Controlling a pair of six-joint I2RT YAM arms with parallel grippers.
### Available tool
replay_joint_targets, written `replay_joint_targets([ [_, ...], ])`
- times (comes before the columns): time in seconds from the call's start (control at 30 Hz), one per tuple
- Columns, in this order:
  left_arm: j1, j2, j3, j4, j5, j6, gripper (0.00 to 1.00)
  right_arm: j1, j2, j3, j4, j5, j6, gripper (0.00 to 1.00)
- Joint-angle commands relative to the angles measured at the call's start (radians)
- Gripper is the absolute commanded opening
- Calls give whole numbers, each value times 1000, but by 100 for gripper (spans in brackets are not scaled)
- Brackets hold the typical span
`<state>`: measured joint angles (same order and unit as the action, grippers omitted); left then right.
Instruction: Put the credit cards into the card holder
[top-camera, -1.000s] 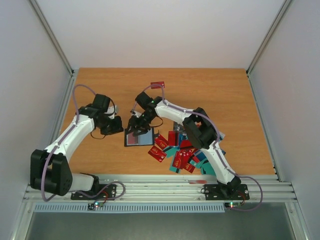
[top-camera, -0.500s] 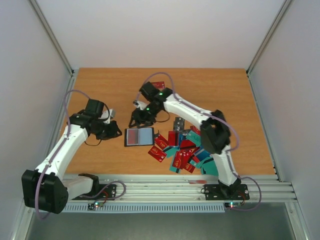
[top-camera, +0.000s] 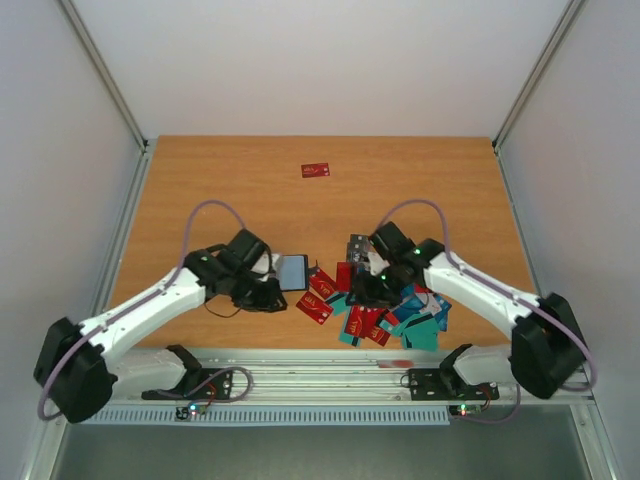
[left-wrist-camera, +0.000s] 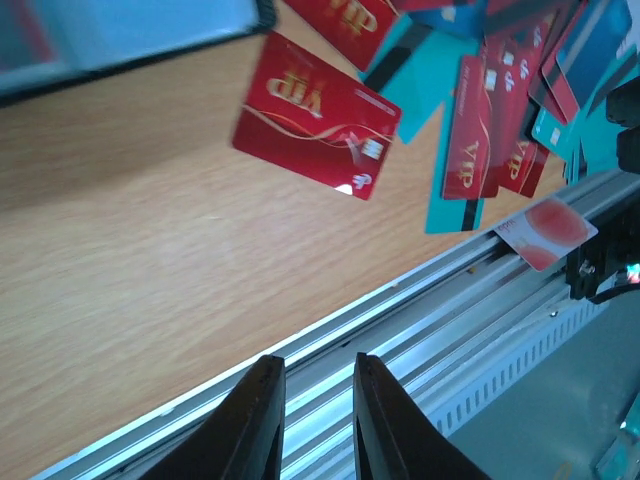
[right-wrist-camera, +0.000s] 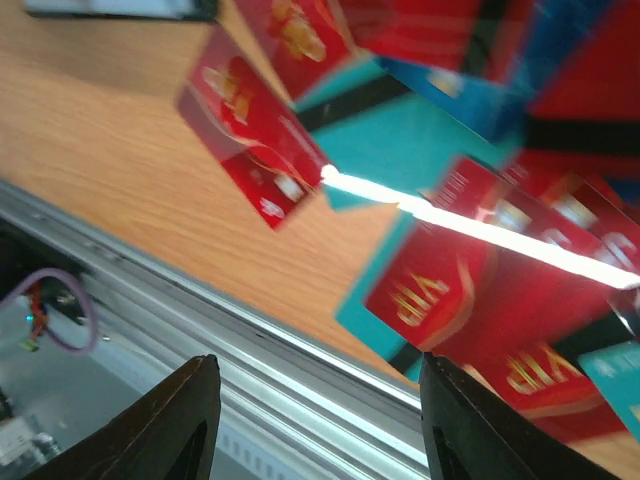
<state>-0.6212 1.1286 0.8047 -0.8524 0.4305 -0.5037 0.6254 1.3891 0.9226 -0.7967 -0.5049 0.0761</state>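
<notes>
The card holder (top-camera: 293, 272) lies open on the table, with a black rim and a pale inside. Its left part is hidden under my left gripper (top-camera: 268, 292). It shows blurred at the top left of the left wrist view (left-wrist-camera: 120, 40). The credit cards (top-camera: 385, 300), red and teal, lie in a loose pile right of the holder. One red card (top-camera: 314, 308) lies apart at the pile's left edge and also shows in the left wrist view (left-wrist-camera: 315, 125). My left gripper (left-wrist-camera: 318, 365) is empty, jaws a narrow gap apart. My right gripper (top-camera: 362, 292) hovers over the pile, wide open and empty (right-wrist-camera: 317, 365).
A lone red card (top-camera: 316, 170) lies far back near the middle of the table. The metal rail (top-camera: 320, 362) runs along the near edge, just past both grippers. One pale card (left-wrist-camera: 545, 228) lies on the rail.
My right arm swung back from beyond the holder to above the card pile. My left arm moved right and near, and now covers the holder's left part.
</notes>
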Motion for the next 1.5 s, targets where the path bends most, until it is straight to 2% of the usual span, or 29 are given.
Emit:
replay_joint_targets([
  [0.0, -153, 110, 30, 216, -27, -113, 22, -24, -162, -158, 19, 92, 94, 57],
  [0.13, -272, 274, 98, 310, -38, -160, 22, -37, -250, -292, 119, 37, 181, 59],
  [0.23, -316, 409, 189, 335, -46, -177, 22, -57, -285, -365, 199, -23, 237, 61],
  [0.43, -331, 624, 347, 322, -62, -178, 22, -88, -324, -485, 334, -110, 331, 61],
  [0.8, -329, 887, 587, 249, -61, -126, 24, -112, -347, -625, 467, -152, 436, 59],
  [1.0, -330, 959, 674, 202, -56, -99, 18, -126, -409, -627, 395, -128, 419, 58],
  [1.47, -337, 909, 631, 188, -81, -102, 15, -150, -421, -575, 296, -93, 359, 59],
])
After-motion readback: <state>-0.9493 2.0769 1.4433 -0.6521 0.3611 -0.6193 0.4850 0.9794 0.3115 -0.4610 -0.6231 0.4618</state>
